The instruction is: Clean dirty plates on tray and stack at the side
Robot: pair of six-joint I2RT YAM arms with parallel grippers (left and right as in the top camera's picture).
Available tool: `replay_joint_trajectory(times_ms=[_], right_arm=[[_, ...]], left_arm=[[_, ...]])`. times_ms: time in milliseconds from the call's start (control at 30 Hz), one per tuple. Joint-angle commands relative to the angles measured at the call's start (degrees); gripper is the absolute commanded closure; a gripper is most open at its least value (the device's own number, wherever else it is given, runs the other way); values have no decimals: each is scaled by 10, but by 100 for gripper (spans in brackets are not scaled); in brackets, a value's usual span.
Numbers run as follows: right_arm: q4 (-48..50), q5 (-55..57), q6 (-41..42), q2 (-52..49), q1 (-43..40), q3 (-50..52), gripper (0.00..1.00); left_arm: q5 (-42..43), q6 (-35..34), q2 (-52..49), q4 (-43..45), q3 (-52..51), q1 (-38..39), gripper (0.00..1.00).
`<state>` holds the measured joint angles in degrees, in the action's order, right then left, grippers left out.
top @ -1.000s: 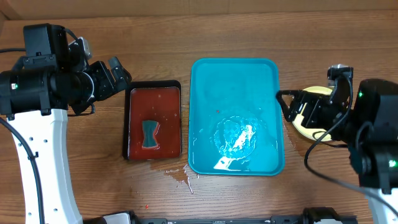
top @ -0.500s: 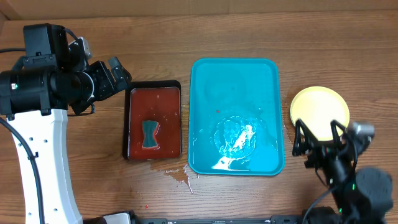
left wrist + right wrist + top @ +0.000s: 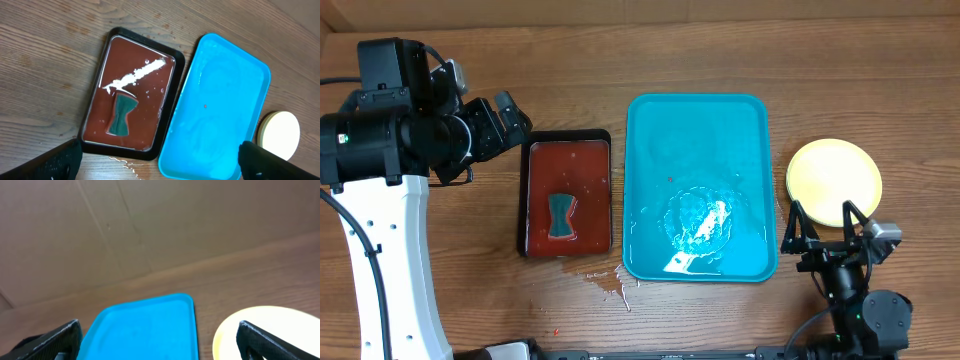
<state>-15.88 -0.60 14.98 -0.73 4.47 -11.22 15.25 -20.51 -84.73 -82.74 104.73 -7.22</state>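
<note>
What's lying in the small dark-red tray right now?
A teal hourglass-shaped sponge sits in reddish liquid in the dark-red tray; whatever is under the sponge is hidden.

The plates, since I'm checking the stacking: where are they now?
Overhead, the plates sit on the table right of the tray, off it, just beyond the right gripper.

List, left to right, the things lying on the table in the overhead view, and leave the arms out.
dark-red tray, with a teal sponge lying in it -> turquoise tray -> plates, seen as one pale-yellow disc
</note>
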Motion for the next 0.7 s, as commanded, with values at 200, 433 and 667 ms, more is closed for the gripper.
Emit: replay_joint_trajectory(times_ms=[200, 433, 667], right_arm=[[162, 13, 2, 6, -2, 108, 0], [139, 18, 2, 6, 0, 108, 0], [112, 18, 2, 3, 0, 108, 0]], left_arm=[[7, 14, 6, 1, 13, 2, 0], [7, 14, 6, 1, 13, 2, 0], [7, 14, 6, 2, 13, 2, 0]])
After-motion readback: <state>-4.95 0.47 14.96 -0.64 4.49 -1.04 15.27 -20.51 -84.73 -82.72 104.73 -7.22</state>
